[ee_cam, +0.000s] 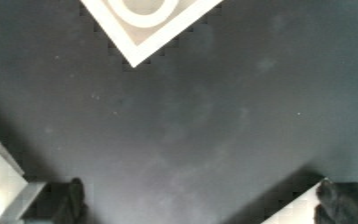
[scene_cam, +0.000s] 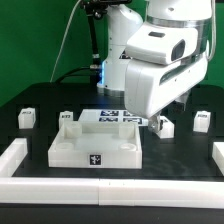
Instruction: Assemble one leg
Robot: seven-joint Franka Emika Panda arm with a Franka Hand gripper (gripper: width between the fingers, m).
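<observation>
Four small white legs with tags stand on the black table in the exterior view. Two are at the left and two at the right. The large white tray-like part lies in the middle. My gripper hangs low to the right of the tray, close to the nearer right leg, and is mostly hidden by the arm. In the wrist view the gripper is open, its dark fingers wide apart over bare table. A pale pointed corner with a ring lies beyond; no leg shows there.
The marker board lies behind the tray-like part. White rails edge the table at the front, the exterior view's left and right. The bulky arm covers the middle right.
</observation>
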